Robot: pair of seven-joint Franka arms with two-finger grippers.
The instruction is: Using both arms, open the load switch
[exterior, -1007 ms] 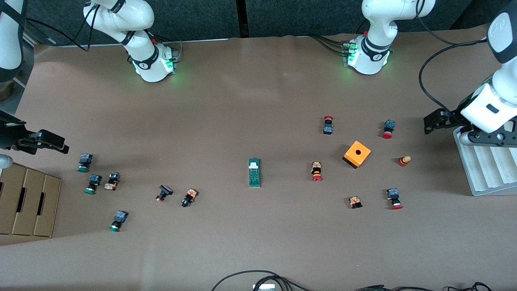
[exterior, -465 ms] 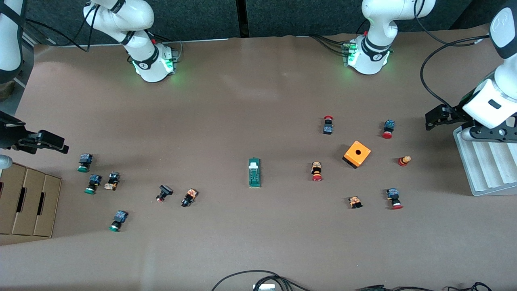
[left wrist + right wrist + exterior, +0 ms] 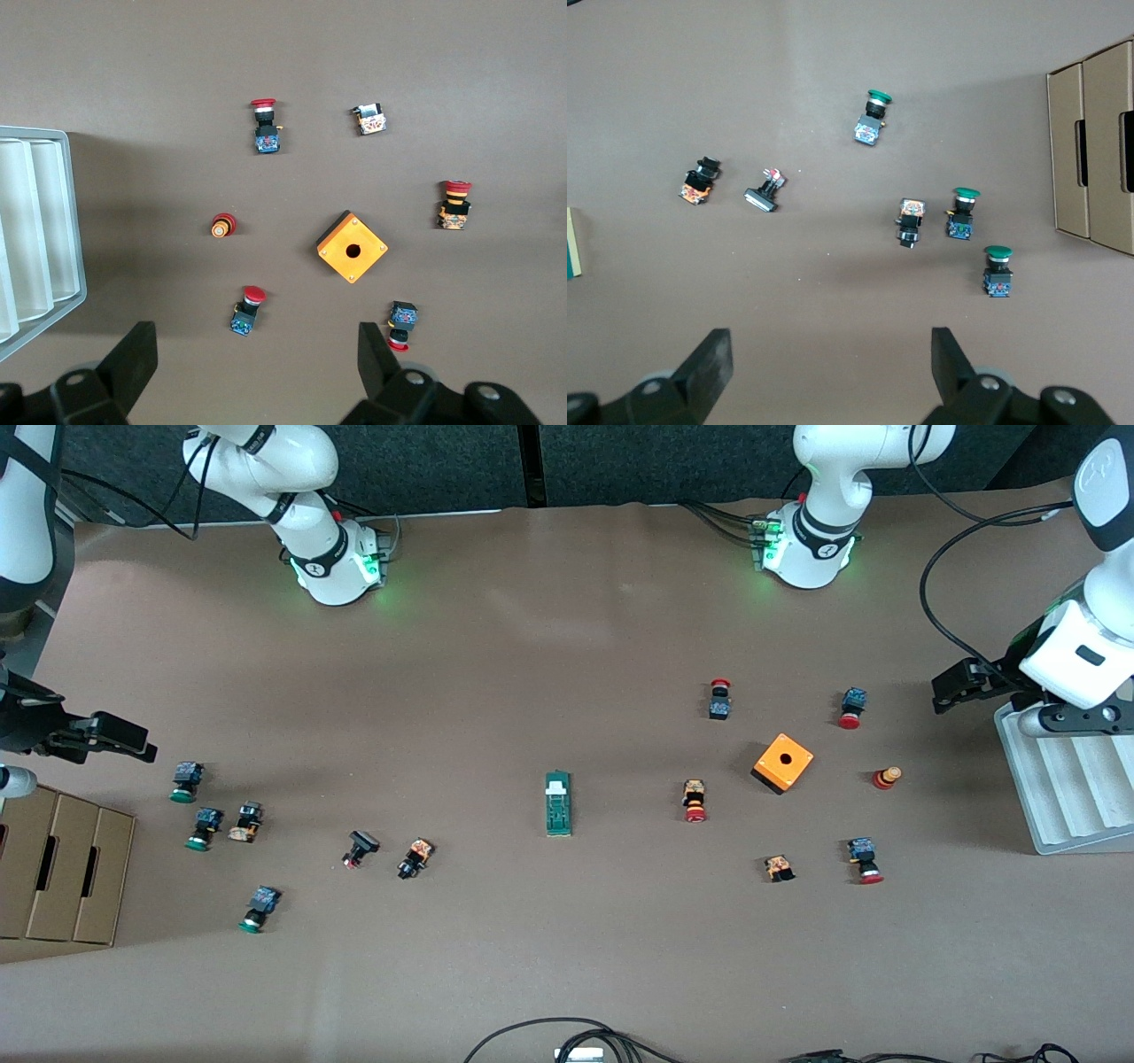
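The load switch [image 3: 558, 804] is a slim dark-green bar with a white sliding piece, lying alone at the middle of the table. Only a sliver of the load switch [image 3: 570, 243] shows in the right wrist view. My left gripper [image 3: 950, 688] hangs open and empty over the table's edge at the left arm's end, beside the white tray. In its wrist view the left gripper [image 3: 255, 363] has bare table between its fingers. My right gripper [image 3: 124, 741] is open and empty over the right arm's end, above the green-capped buttons. The right gripper [image 3: 828, 359] also frames bare table.
An orange cube box [image 3: 783, 763] and several red-capped push buttons [image 3: 695, 801] lie toward the left arm's end. Several green-capped buttons [image 3: 204, 828] lie toward the right arm's end. A white ridged tray [image 3: 1067, 784] and a cardboard box [image 3: 58, 864] stand at the two ends. Cables [image 3: 567, 1036] lie at the near edge.
The right gripper has come down slightly. The left wrist has shifted a little toward the bases. The load switch has not moved.
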